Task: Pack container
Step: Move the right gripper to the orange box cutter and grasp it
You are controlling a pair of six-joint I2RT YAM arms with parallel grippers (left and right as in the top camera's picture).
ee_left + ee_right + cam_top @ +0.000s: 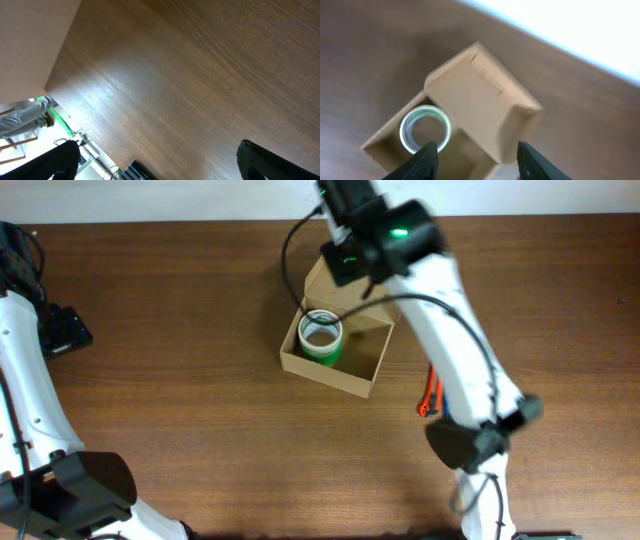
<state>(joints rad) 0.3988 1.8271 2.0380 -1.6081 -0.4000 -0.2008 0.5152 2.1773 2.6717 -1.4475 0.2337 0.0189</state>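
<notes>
The container is a small tan cardboard box in the middle of the table, its flap lid folded back and open. A green tape roll stands inside it at the left corner, and it shows as a pale ring in the right wrist view. My right gripper hovers above the box where the lid is hinged, open, with nothing between its fingers. My left gripper is far off at the table's left side, open wide over bare wood.
An orange-handled tool lies on the table right of the box, partly under my right arm. The left arm's body runs along the left edge. A black device sits at the table edge.
</notes>
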